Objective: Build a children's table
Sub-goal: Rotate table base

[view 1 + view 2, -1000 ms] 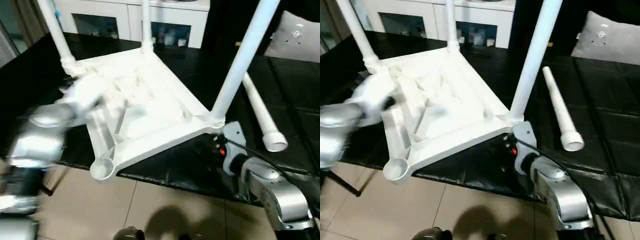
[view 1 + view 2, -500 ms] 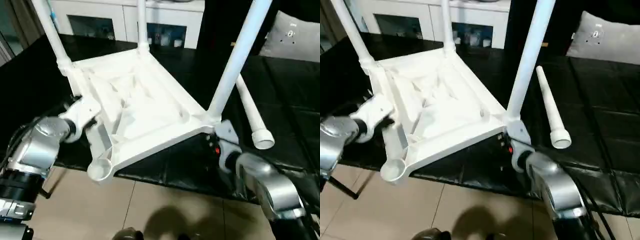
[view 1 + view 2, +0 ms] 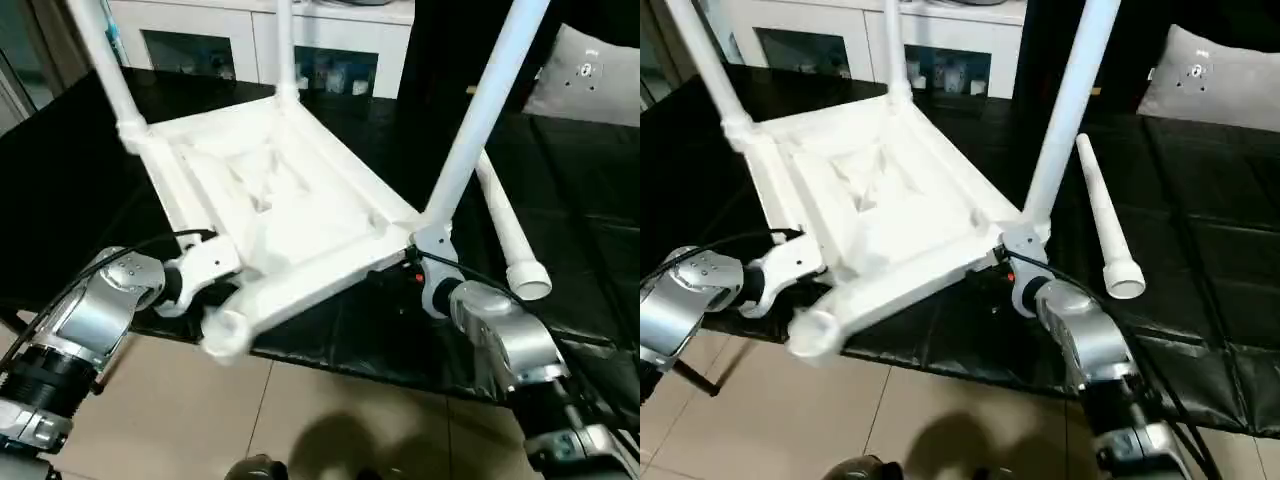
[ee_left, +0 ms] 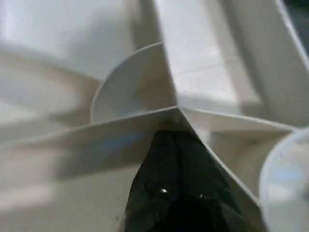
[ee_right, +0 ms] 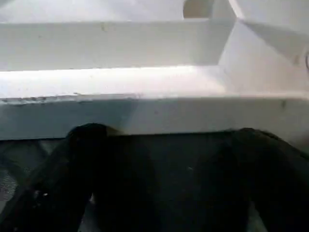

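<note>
- On the black-covered bench [image 3: 70, 150], the children's table [image 3: 280, 200] lay upside down with its ribbed underside up and three legs already standing in their corner sockets.
- Its near corner, the one with the empty socket [image 3: 225, 332], hung out past the bench edge over the tiled floor [image 3: 300, 420].
- That fourth leg [image 3: 508, 225] was loose on the black cover off to the robot's right, close behind the near-right standing leg [image 3: 480, 110].
- Left gripper [image 4: 176, 159] was pinched shut, its tip shoved in among the ribs right by the empty socket, pushing that corner sideways so the top turned.
- Right gripper [image 5: 159, 159] sat wide open with nothing in it, right up against the outer face of the rim under the near-right leg.
- Best bet for the step: finish turning the top with the left tip, take the right arm over to the loose leg, grab it near the flared end, and bring it to the socket straight upright.
- Risk looked like the overhang. Pushing down hard there could tip the whole top.
- Hard to tell: all three standing legs ran off the top of the head views, and the right fingertips were dark against the black cover there.
- Couldn't say whether the right fingers actually touched the rim.
</note>
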